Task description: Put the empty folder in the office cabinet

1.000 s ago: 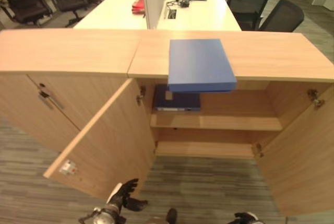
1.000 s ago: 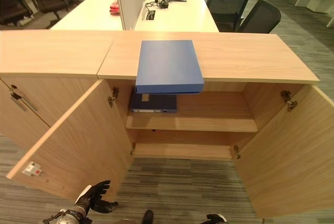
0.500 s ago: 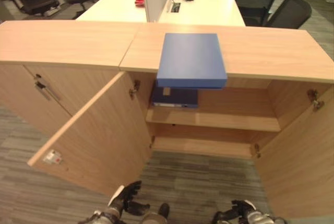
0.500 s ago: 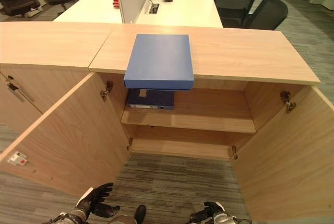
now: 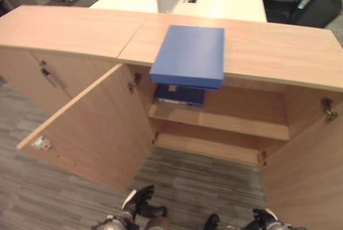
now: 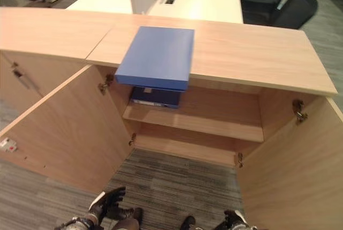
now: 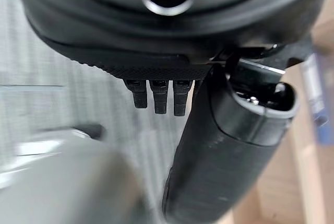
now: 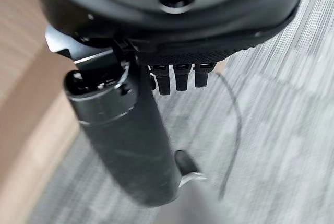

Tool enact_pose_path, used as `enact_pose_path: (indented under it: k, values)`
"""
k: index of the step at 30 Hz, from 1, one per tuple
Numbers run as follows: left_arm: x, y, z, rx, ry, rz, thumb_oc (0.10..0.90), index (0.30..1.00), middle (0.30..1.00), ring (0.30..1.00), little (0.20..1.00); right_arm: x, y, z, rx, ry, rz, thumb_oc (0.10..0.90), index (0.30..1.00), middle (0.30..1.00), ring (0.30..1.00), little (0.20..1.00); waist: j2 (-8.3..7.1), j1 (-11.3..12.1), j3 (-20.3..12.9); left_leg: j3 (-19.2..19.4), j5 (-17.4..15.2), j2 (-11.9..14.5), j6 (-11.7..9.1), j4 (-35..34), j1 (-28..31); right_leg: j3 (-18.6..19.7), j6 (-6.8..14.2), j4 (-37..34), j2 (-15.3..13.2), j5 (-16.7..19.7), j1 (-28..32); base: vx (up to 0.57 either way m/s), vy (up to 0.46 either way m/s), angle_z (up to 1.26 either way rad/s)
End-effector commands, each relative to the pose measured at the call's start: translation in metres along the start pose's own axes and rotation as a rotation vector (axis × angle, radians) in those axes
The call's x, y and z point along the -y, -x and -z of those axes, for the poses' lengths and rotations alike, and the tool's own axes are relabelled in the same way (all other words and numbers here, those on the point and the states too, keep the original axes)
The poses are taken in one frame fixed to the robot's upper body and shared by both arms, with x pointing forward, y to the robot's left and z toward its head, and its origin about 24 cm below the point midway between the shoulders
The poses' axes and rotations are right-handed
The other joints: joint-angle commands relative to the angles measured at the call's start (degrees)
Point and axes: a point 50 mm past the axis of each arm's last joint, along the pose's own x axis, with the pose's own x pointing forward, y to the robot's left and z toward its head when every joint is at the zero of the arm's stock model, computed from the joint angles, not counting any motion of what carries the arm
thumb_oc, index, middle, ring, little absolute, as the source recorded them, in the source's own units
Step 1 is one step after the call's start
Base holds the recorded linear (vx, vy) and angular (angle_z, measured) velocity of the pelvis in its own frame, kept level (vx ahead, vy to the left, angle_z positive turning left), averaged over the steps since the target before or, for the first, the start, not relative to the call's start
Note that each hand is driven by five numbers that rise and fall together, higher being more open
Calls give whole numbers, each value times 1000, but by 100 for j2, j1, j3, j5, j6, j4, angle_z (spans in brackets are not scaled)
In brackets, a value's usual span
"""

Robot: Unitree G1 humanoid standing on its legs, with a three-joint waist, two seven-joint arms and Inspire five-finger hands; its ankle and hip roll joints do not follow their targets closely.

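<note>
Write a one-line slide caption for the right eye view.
Blue folder lies on the open office cabinet, overhanging its front edge, while both hands, left and right, hang low and empty.

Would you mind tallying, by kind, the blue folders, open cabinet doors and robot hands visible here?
Blue folders: 2, the folder on top and the folder on the shelf
Open cabinet doors: 2, the left door and the right door
Robot hands: 2, the left hand and the right hand
Total: 6

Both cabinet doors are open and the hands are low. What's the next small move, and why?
Probably raise both hands toward the blue folder: it lies on the cabinet top, overhanging the front edge, while the left hand and right hand hang empty and low.
</note>
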Motion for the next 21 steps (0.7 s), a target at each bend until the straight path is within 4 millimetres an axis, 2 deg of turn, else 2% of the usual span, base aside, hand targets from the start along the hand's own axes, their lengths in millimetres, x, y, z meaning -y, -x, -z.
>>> enact_pose_path:
  k: [1,3,5,8,11,12,13,16,17,18,19,20,21]
  values:
    - [-23,4,-44,222,117,-63,800,900,900,900,900,-5,-1,-8,24,5,-11,800,900,900,900,900,-231,149,65,20,-117,-270,-36,-31,-196,119,483,-1004,163,194,1023,63,-25,-25]
    - [-23,5,-41,220,183,-71,800,900,900,900,900,-12,0,-3,13,-27,-26,800,900,900,900,900,-247,124,-22,53,43,-162,-55,-265,-87,159,469,-1116,237,205,1081,68,-1,-28]
    - [-27,8,-46,257,234,-102,800,900,900,900,900,-17,1,-3,18,-53,-29,800,900,900,900,900,-240,130,-66,-21,154,-113,-68,-500,17,187,462,-1211,297,223,1113,38,11,-8]
    - [-36,17,-64,362,257,-158,800,900,900,900,900,-22,2,2,-1,-95,-27,800,900,900,900,900,-218,151,-144,-112,228,-46,-71,-814,234,162,471,-1369,386,276,1198,17,-3,-9]
    - [-52,38,-90,520,206,-274,800,900,900,900,900,-28,3,10,-30,-129,-27,800,900,900,900,900,-234,219,-197,-114,195,-19,-54,-899,391,186,503,-1526,422,348,1271,17,9,-2]
    - [-62,51,-100,581,139,-347,800,900,900,900,900,-31,4,14,-44,-133,-30,800,900,900,900,900,-247,238,-218,-102,194,-35,-41,-919,423,188,522,-1577,411,393,1292,61,3,-2]
    - [-80,70,-111,641,4,-517,800,900,900,900,900,-40,6,20,-58,-135,-47,800,900,900,900,900,-272,299,-248,-74,108,-9,-55,-950,532,206,527,-1643,436,377,1388,31,13,-4]
    - [-90,81,-115,669,-48,-621,800,900,900,900,900,-47,8,23,-63,-135,-62,800,900,900,900,900,-315,311,-276,-67,121,-20,-53,-970,553,200,534,-1678,429,400,1417,46,-11,-1]
    - [-111,109,-132,749,-176,-910,800,900,900,900,900,-60,11,27,-71,-148,-81,800,900,900,900,900,-380,373,-315,-37,46,36,-91,-987,652,211,546,-1743,459,364,1536,33,-10,1]
    - [-111,110,-132,749,-177,-912,800,900,900,900,900,-61,11,27,-70,-148,-82,800,900,900,900,900,-391,364,-313,-40,89,18,-84,-997,634,205,548,-1749,443,394,1521,60,-23,0]
    - [-117,121,-138,786,-215,-1024,800,900,900,900,900,-65,12,28,-73,-149,-86,800,900,900,900,900,-420,375,-333,-38,81,29,-96,-1002,655,207,554,-1767,449,391,1543,37,-15,-2]
    - [-123,139,-153,874,-241,-1167,800,900,900,900,900,-71,14,28,-73,-143,-95,800,900,900,900,900,-445,398,-367,-21,17,56,-117,-1003,718,227,565,-1796,464,365,1601,34,-15,-1]
    - [-123,140,-153,875,-241,-1169,800,900,900,900,900,-71,13,28,-72,-143,-95,800,900,900,900,900,-455,391,-359,-22,61,37,-110,-1006,699,222,566,-1801,447,399,1585,47,-22,0]
